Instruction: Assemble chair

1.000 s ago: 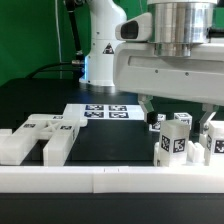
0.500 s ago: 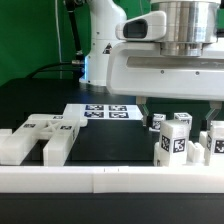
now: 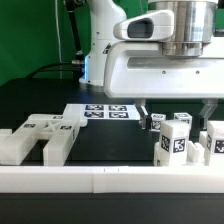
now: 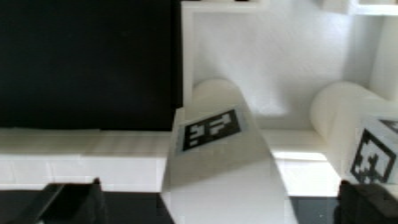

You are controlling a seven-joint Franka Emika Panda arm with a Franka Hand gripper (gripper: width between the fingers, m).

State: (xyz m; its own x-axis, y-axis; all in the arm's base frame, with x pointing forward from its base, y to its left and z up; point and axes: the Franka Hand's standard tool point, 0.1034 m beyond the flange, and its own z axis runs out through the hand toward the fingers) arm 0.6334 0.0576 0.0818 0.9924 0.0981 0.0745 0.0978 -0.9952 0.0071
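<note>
Two upright white chair blocks with black-and-white tags (image 3: 171, 140) (image 3: 215, 142) stand at the exterior view's right, behind the front rail. My gripper (image 3: 177, 113) hangs just above them, open, one finger on each side of the nearer block and nothing gripped. In the wrist view that tagged white block (image 4: 222, 150) runs between my dark fingertips (image 4: 71, 200), with my gripper (image 4: 217, 205) open around it. Beside it stands a second tagged block (image 4: 361, 125). A wide slotted white chair piece (image 3: 40, 135) lies at the exterior view's left.
The marker board (image 3: 105, 112) lies flat on the black table behind the parts. A long white border rail (image 3: 110, 180) runs along the front edge. The arm's white base (image 3: 100, 50) stands at the back, before a green backdrop.
The wrist has turned over the upright blocks. The jaws stayed open and no part moved.
</note>
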